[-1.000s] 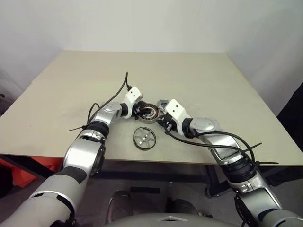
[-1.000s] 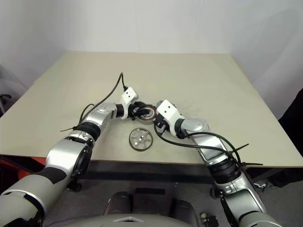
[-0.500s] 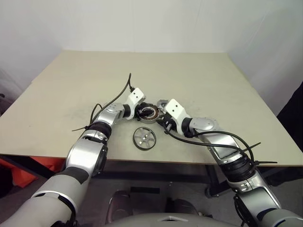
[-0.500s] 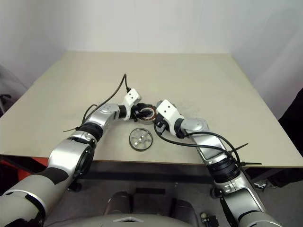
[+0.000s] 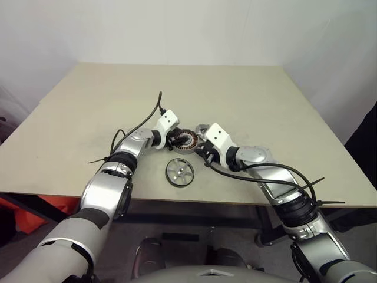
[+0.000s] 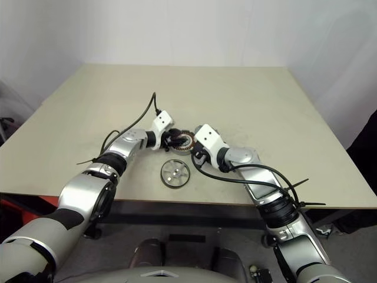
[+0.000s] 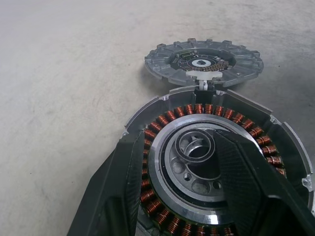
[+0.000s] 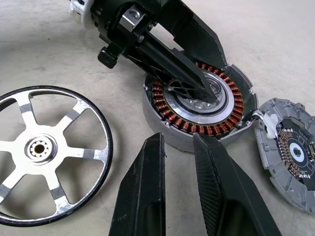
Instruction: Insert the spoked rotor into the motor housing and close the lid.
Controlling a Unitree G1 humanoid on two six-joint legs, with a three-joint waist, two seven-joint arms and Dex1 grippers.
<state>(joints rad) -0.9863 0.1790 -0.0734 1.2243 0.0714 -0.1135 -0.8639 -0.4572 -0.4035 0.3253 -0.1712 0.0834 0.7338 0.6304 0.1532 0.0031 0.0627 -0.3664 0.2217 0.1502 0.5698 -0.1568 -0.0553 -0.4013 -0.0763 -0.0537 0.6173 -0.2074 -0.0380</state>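
The motor housing (image 5: 186,140) sits on the table with its ring of copper windings (image 7: 197,109) showing. My left gripper (image 5: 177,140) is part open over it, one finger in the silver hub and the other near the wall. The lid (image 7: 202,61), a flat grey disc, lies flat right beside the housing on its far side. The spoked rotor (image 5: 179,172) lies flat near the table's front edge, free of both grippers. My right gripper (image 8: 177,140) hovers just short of the housing's near wall, its fingers a narrow gap apart with nothing between them.
The beige table (image 5: 259,94) stretches wide behind and to both sides of the parts. Its front edge (image 5: 177,199) runs close in front of the rotor. Black cables (image 5: 159,103) loop off both wrists.
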